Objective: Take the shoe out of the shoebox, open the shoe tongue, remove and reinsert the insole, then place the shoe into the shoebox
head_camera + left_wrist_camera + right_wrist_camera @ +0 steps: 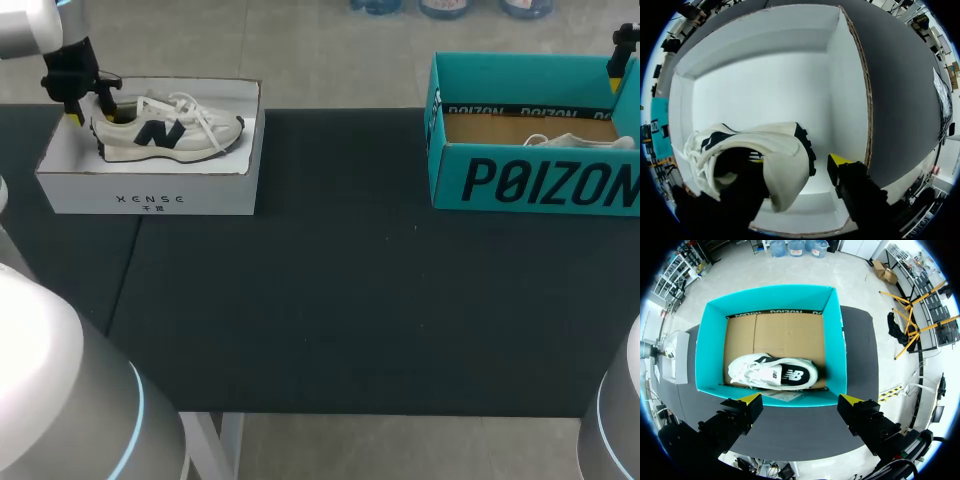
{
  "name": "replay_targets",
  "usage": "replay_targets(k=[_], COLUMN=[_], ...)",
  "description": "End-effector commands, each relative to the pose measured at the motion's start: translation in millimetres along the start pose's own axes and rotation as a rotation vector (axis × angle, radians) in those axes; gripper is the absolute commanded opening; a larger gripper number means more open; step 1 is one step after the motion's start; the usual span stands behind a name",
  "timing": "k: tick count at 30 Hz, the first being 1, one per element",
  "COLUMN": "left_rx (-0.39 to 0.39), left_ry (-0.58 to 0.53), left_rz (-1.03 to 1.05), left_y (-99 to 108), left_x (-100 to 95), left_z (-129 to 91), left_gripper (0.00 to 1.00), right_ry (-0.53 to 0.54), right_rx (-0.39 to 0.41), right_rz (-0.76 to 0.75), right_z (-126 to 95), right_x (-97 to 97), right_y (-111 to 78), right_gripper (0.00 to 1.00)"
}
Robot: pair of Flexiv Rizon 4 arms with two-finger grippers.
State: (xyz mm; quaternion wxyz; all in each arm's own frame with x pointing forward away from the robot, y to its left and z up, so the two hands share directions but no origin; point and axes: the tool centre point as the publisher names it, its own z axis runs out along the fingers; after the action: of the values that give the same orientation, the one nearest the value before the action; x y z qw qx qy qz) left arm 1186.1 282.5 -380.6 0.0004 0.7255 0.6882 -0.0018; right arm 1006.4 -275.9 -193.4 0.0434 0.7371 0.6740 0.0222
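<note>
A white sneaker with a dark logo (165,130) stands upright in the white shoebox (150,190) at the table's far left. My left gripper (92,112) stands at its heel. In the left wrist view one finger is inside the shoe's opening and the other fingertip (840,161) stands just clear of the heel (790,165), so the gripper (798,162) is open. A second white sneaker (772,372) lies in the teal shoebox (835,340) at the far right. My right gripper (801,400) hangs open above that box's near wall, holding nothing; it shows at the head view's edge (618,60).
The two boxes stand at the back of the dark table (340,300), with a wide bare stretch between them and in front. Brown cardboard (780,335) lines the teal box's floor. A paper slip (775,396) lies by its near wall.
</note>
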Motion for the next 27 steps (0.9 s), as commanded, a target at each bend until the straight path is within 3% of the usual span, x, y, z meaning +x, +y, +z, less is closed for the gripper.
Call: replay_targets(k=[1, 4, 6, 11, 13, 15, 18, 23, 27], left_rx=[0.026, 0.041, 0.049, 0.064, 0.068, 0.068, 0.068, 0.057, 0.04], left_ry=[-0.009, -0.016, -0.017, -0.017, -0.016, -0.012, -0.009, 0.003, 0.016], left_rz=[0.006, 0.011, 0.016, 0.017, 0.018, 0.024, 0.029, 0.053, 0.072], left_y=[8, 6, 5, 4, 4, 3, 2, 2, 0], left_x=[2.1, -0.3, -1.4, -0.5, 0.5, 1.7, 3.3, 5.4, 4.1], left_z=[9, 14, 18, 22, 22, 21, 19, 10, -11], left_gripper=[0.59, 0.58, 0.5, 0.41, 0.32, 0.15, 0.0, 0.0, 0.0], right_ry=[0.001, 0.001, 0.001, 0.001, 0.001, 0.001, 0.001, 0.001, 0.001], right_rx=[-0.003, -0.003, -0.003, -0.003, -0.003, -0.003, -0.003, -0.003, -0.003], right_rz=[0.0, 0.0, 0.0, 0.0, 0.0, 0.0, 0.0, 0.0, 0.0], right_z=[0, 0, 0, 0, 0, 0, 0, 0, 0], right_x=[0.0, 0.0, 0.0, 0.0, 0.0, 0.0, 0.0, 0.0, 0.0], right_y=[-1.2, -1.2, -1.2, -1.2, -1.2, -1.2, -1.2, -1.2, -1.2], right_gripper=[1.0, 1.0, 1.0, 1.0, 1.0, 1.0, 1.0, 1.0, 1.0])
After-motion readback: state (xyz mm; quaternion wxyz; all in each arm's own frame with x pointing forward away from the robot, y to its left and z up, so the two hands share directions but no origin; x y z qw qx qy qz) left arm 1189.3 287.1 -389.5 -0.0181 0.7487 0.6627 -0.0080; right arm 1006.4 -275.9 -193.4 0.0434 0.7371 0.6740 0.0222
